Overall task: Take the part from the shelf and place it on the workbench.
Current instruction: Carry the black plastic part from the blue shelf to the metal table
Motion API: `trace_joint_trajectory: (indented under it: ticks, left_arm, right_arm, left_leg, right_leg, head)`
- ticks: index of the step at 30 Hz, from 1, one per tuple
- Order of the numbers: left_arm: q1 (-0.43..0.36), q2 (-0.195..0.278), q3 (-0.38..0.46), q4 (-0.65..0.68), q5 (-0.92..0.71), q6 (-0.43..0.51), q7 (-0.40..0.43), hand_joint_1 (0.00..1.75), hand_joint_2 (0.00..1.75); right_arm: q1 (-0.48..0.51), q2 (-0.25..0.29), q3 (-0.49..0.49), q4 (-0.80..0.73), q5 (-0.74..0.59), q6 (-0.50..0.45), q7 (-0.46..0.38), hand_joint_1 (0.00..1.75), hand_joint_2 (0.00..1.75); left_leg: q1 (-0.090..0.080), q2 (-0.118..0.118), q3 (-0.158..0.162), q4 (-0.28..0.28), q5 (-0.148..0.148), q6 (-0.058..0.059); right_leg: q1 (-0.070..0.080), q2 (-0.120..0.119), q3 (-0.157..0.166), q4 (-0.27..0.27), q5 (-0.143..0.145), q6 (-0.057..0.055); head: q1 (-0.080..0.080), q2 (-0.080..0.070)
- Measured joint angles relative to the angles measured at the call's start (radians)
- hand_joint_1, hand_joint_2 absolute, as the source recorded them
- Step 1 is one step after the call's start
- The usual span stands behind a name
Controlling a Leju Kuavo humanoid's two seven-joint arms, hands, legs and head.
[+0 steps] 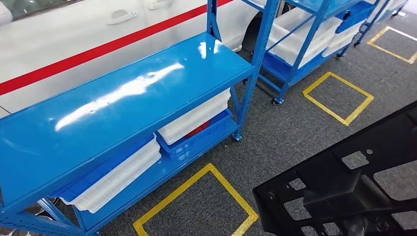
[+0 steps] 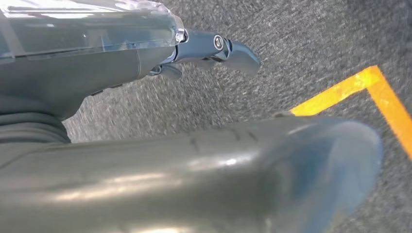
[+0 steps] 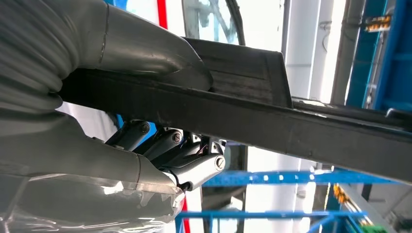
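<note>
Nearest in the head view, low on the right, is the black part (image 1: 344, 182) — a flat plastic panel with square cut-outs, held above the grey carpet (image 1: 290, 132). The right wrist view shows the right hand (image 3: 145, 121) gripping it: the thick grey thumb (image 3: 145, 53) presses on one face of the panel's edge while the darker fingers (image 3: 194, 165) curl against the other. The left hand (image 2: 160, 121) hangs over the carpet beside a strip of yellow floor tape (image 2: 359, 92); its thumb and fingers are apart and hold nothing. On the floor just beyond the part lies a yellow taped square (image 1: 196, 206), and a second one (image 1: 338, 97) sits farther off to the right. Past the first square stands the blue shelf (image 1: 123, 93), its glossy top bare and reflecting the lights, with white bins (image 1: 194, 118) and blue crates (image 1: 201, 140) on its lower level. Another blue rack on castors (image 1: 305, 44) stands farther right, also carrying white bins. Behind the shelf — farthest of all — is a white car (image 1: 98, 34) with a red stripe along its side.
</note>
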Motion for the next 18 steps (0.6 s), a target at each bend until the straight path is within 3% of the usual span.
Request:
trace_joint_trajectory:
  ticks: [1, 2, 3, 4, 6, 8, 9, 11, 12, 13, 15, 16, 17, 18]
  left_arm:
    - [0.002, 0.0, 0.0, 0.0, 0.0, 0.001, 0.0, 0.0, 0.0]
    - [0.003, 0.0, 0.0, 0.0, 0.003, 0.004, 0.0, 0.0, 0.0]
    - [0.003, 0.0, 0.0, 0.0, 0.007, 0.007, 0.0, 0.0, 0.0]
    - [0.003, 0.0, 0.001, 0.0, 0.012, 0.011, 0.0, 0.0, 0.0]
    - [0.001, 0.0, 0.004, 0.0, 0.022, 0.02, -0.001, 0.0, 0.0]
    - [-0.001, 0.0, 0.009, 0.0, 0.031, 0.032, 0.003, 0.0, 0.0]
    - [-0.003, 0.0, 0.012, 0.0, 0.035, 0.04, 0.007, 0.0, 0.0]
    - [-0.01, 0.0, 0.022, 0.0, 0.046, 0.059, 0.016, 0.0, 0.0]
    - [-0.013, -0.001, 0.027, 0.0, 0.052, 0.07, 0.02, 0.0, 0.0]
    - [-0.015, -0.001, 0.033, 0.0, 0.058, 0.083, 0.023, 0.0, 0.0]
    - [-0.013, -0.002, 0.047, 0.0, 0.072, 0.114, 0.026, 0.0, 0.0]
    - [-0.012, -0.003, 0.054, 0.0, 0.077, 0.13, 0.027, 0.0, 0.0]
    - [-0.012, -0.004, 0.061, 0.0, 0.081, 0.147, 0.029, 0.0, 0.0]
    - [-0.011, -0.006, 0.066, 0.0, 0.083, 0.164, 0.033, 0.0, 0.0]
  right_arm:
    - [0.001, 0.001, -0.004, 0.0, 0.0, 0.005, 0.001, 1.75, 1.75]
    - [0.003, 0.002, -0.007, 0.0, 0.0, 0.011, 0.002, 1.75, 1.75]
    - [0.004, 0.005, -0.008, 0.0, 0.002, 0.017, 0.003, 1.75, 1.75]
    - [0.004, 0.007, -0.009, 0.002, 0.008, 0.022, 0.006, 1.75, 1.75]
    - [-0.004, 0.013, -0.006, 0.007, 0.032, 0.022, 0.011, 1.75, 1.75]
    - [-0.019, 0.017, 0.007, 0.014, 0.058, 0.008, 0.014, 1.75, 1.75]
    - [-0.027, 0.018, 0.017, 0.018, 0.067, -0.002, 0.015, 1.75, 1.75]
    - [-0.042, 0.02, 0.041, 0.026, 0.081, -0.022, 0.021, 1.75, 1.75]
    - [-0.049, 0.02, 0.055, 0.031, 0.085, -0.03, 0.025, 1.75, 1.75]
    - [-0.058, 0.021, 0.069, 0.038, 0.089, -0.038, 0.029, 1.75, 1.75]
    - [-0.078, 0.021, 0.103, 0.059, 0.09, -0.048, 0.034, 1.75, 1.75]
    - [-0.088, 0.021, 0.121, 0.073, 0.091, -0.054, 0.036, 1.75, 1.75]
    - [-0.097, 0.021, 0.139, 0.089, 0.091, -0.06, 0.036, 1.75, 1.75]
    - [-0.106, 0.021, 0.156, 0.104, 0.091, -0.069, 0.036, 1.75, 1.75]
  left_leg:
    - [-0.002, 0.017, -0.009, 0.001, 0.005, 0.001]
    - [-0.004, 0.033, -0.017, 0.003, 0.01, 0.0]
    - [-0.006, 0.05, -0.025, 0.004, 0.014, -0.001]
    - [-0.007, 0.065, -0.033, 0.006, 0.017, -0.002]
    - [-0.008, 0.092, -0.04, 0.01, 0.023, -0.007]
    - [-0.01, 0.115, -0.039, 0.012, 0.028, -0.015]
    - [-0.011, 0.125, -0.038, 0.012, 0.031, -0.02]
    - [-0.011, 0.142, -0.038, 0.012, 0.036, -0.031]
    - [-0.009, 0.13, -0.043, 0.018, 0.029, -0.037]
    - [-0.007, 0.104, -0.053, 0.04, 0.009, -0.042]
    - [-0.001, 0.03, -0.093, 0.144, -0.068, -0.049]
    - [0.0, 0.009, -0.118, 0.213, -0.107, -0.05]
    - [0.001, -0.001, -0.136, 0.268, -0.13, -0.051]
    - [0.001, -0.004, -0.141, 0.292, -0.132, -0.052]
  right_leg:
    - [-0.002, -0.016, -0.018, 0.065, -0.038, 0.004]
    - [-0.005, -0.024, -0.027, 0.116, -0.057, 0.008]
    - [-0.007, -0.028, -0.021, 0.139, -0.054, 0.011]
    - [-0.008, -0.033, 0.004, 0.122, -0.035, 0.012]
    - [-0.008, -0.066, 0.109, -0.015, 0.004, 0.008]
    - [0.001, -0.104, 0.187, -0.134, 0.016, -0.009]
    - [0.007, -0.111, 0.198, -0.158, 0.013, -0.019]
    - [0.011, -0.093, 0.191, -0.169, 0.024, -0.039]
    - [0.009, -0.083, 0.187, -0.176, 0.031, -0.047]
    - [0.006, -0.071, 0.181, -0.181, 0.041, -0.055]
    - [0.005, -0.047, 0.162, -0.184, 0.058, -0.067]
    - [0.006, -0.033, 0.151, -0.183, 0.066, -0.07]
    - [0.007, -0.019, 0.141, -0.181, 0.072, -0.07]
    - [0.008, -0.004, 0.132, -0.178, 0.078, -0.07]
  head:
    - [0.0, 0.0]
    - [0.0, 0.0]
    - [0.0, 0.0]
    - [0.0, 0.0]
    - [0.0, 0.0]
    - [-0.001, 0.0]
    - [-0.001, 0.0]
    - [-0.001, 0.0]
    - [-0.001, 0.0]
    - [-0.001, 0.0]
    - [-0.001, 0.0]
    - [-0.001, 0.0]
    - [-0.001, 0.0]
    - [-0.001, 0.0]
